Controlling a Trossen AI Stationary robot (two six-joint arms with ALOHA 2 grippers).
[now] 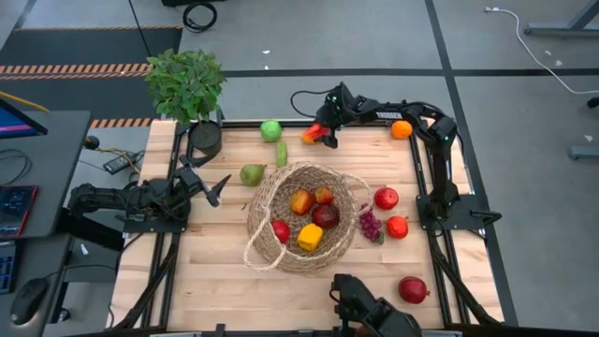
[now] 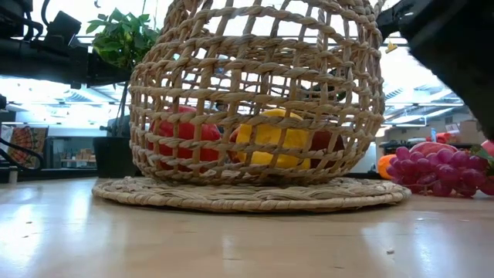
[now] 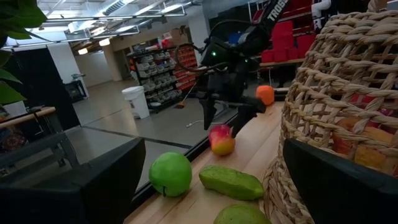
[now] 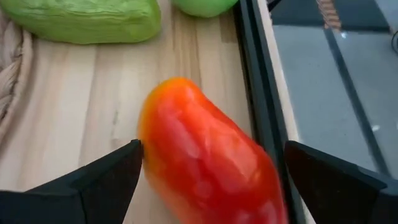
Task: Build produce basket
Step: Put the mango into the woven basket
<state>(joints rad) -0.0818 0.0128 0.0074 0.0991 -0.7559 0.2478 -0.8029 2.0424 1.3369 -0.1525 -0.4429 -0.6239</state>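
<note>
A light wooden bench (image 1: pixel 215 281) seen from above, with a round woven wicker basket (image 1: pixel 271 201) near its middle. The basket's loop handle (image 1: pixel 257 253) lies flat toward the near left corner, so the basket's long axis runs diagonally from that corner toward the far right. Inside it sit several pieces of produce: a yellow piece (image 1: pixel 310 236), a red piece (image 1: pixel 281 230), a dark red apple (image 1: pixel 326 216) and two red-yellow fruits.

At the far edge of the bench, the right end effector (image 1: pixel 323 134) hangs over a red-and-orange mango (image 4: pixel 205 162), its two fingers spread wide on either side of the fruit and not clenched on it. The mango's long axis runs diagonally, its red end toward the bench rim.

Just beside it, toward the left, lie a long green vegetable (image 1: pixel 282 153), pointing from the far edge toward the basket, and a round green apple (image 1: pixel 270 130). A green pear (image 1: pixel 251 174) rests close to the basket's left rim, with its narrow end pointing right.

The left end effector (image 1: pixel 217 187) waits at the bench's left side, fingers spread, grasping nothing.

Purple grapes (image 1: pixel 371 226) sit right of the basket, with red fruits nearby and an orange (image 1: pixel 401 129) at the far right corner. A leafy potted plant (image 1: pixel 187 84) stands at the far left corner.
</note>
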